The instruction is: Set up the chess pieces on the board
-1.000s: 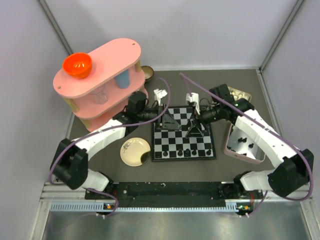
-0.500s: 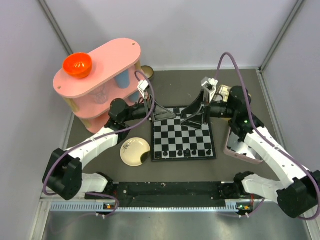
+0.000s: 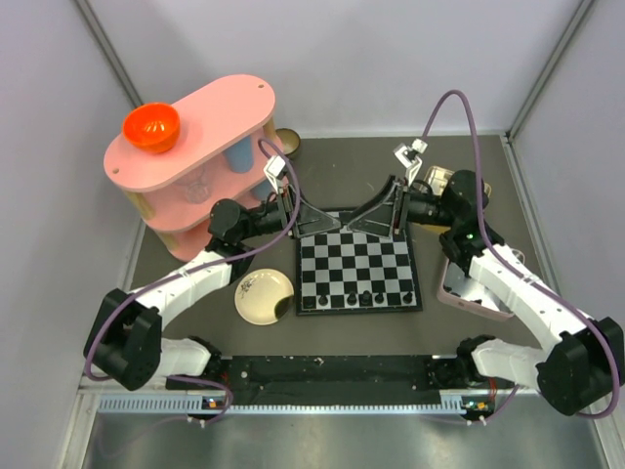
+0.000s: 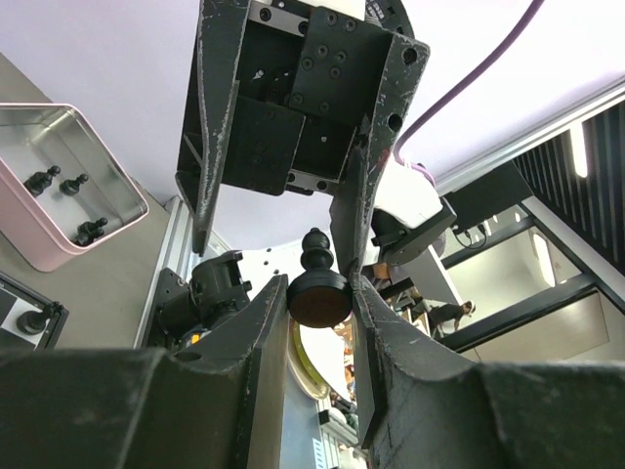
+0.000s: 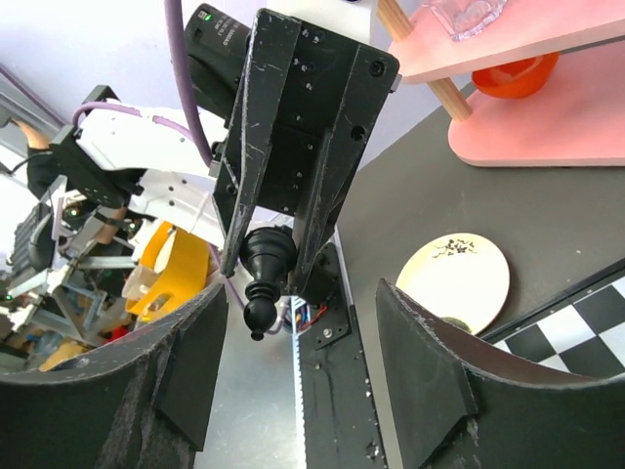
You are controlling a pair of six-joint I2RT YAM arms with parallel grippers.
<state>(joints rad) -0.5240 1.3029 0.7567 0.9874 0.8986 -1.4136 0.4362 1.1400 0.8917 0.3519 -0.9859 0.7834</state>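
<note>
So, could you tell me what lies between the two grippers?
One black chess piece, clamped in the left gripper, facing the open right gripper; both wrist views show it.

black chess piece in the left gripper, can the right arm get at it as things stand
Probably yes. The right gripper faces the chess piece, jaws open, nothing between; its head sticks out free of the left gripper.
</note>
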